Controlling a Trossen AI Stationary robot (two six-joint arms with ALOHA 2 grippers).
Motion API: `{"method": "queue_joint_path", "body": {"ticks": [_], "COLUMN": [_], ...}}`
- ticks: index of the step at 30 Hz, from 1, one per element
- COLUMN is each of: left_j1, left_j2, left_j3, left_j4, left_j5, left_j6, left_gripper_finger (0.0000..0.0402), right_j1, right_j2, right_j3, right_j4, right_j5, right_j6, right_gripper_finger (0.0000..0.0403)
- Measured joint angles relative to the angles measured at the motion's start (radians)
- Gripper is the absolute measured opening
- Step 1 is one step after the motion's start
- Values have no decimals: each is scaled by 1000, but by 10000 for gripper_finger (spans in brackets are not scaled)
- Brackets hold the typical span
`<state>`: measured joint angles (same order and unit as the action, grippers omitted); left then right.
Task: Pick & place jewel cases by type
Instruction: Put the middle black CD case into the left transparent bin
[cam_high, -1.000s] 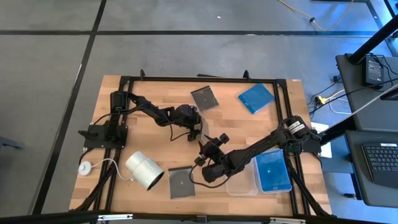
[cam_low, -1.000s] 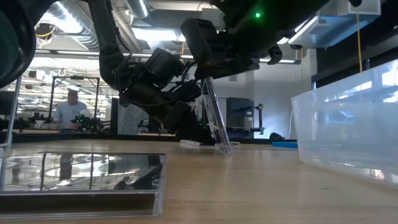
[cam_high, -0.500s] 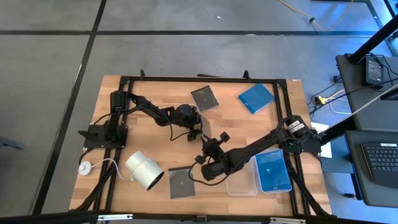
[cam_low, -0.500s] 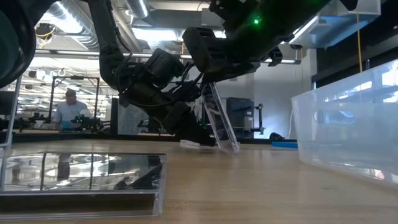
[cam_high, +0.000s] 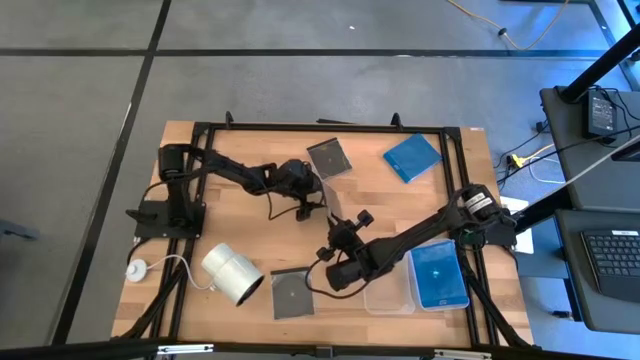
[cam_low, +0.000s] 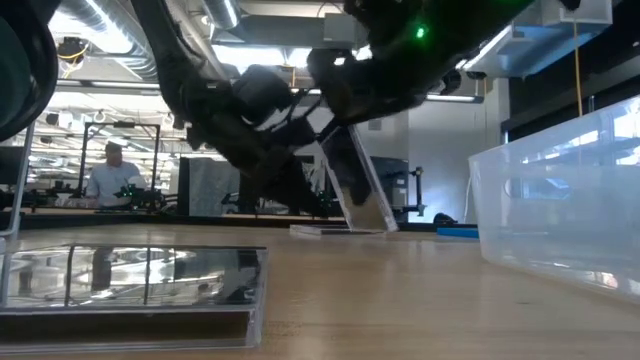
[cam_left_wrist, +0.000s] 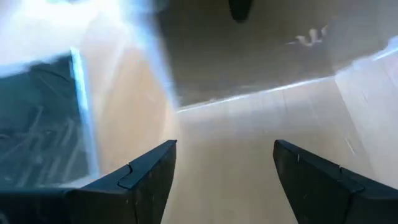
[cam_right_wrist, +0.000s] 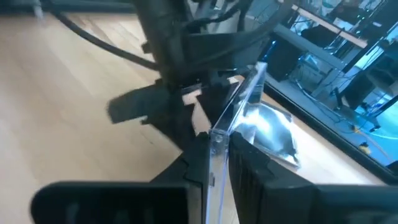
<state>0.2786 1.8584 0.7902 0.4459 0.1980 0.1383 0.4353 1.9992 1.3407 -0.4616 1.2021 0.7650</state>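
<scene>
Presently, the right gripper (cam_high: 345, 228) was clamped on a clear jewel case (cam_right_wrist: 239, 109), tilted on its edge at mid-table (cam_high: 400, 205). The left gripper (cam_high: 303, 205) stood wide and empty just beside it. Other cases: one grey (cam_high: 330, 157) and one blue (cam_high: 412, 156) at the far side, one grey (cam_high: 291, 292) at the near edge beside a white cylinder (cam_high: 232, 274), one blue (cam_high: 440, 275) in a clear tray (cam_high: 412, 283). No legible writing was seen.
</scene>
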Motion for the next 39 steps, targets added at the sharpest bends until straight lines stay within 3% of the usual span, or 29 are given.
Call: {"method": "queue_joint_path", "body": {"ticks": [10, 16, 25, 30, 35, 39], "left_j1": [53, 80, 82, 82, 82, 82], "left_j2": [-202, -318, -353, -351, -350, -350], "left_j3": [-63, -172, -263, -264, -264, -264], "left_j4": [-90, -2, 79, 74, 75, 75], "left_j5": [8, 7, 6, 6, 6, 6], "left_j6": [25, 17, -61, -76, -76, -92], "left_gripper_finger": [265, 265, 265, 265, 265, 265], "right_j1": [65, 118, 210, 239, 249, 249], "right_j2": [-157, -297, -600, -756, -830, -844], "right_j3": [7, 7, 7, 8, 8, 8], "right_j4": [-344, -535, -583, -600, -606, -596], "right_j5": [60, 46, -164, -406, -644, -736], "right_j6": [236, 357, 359, 459, 516, 526], "right_gripper_finger": [48, 48, 48, 48, 48, 48]}}
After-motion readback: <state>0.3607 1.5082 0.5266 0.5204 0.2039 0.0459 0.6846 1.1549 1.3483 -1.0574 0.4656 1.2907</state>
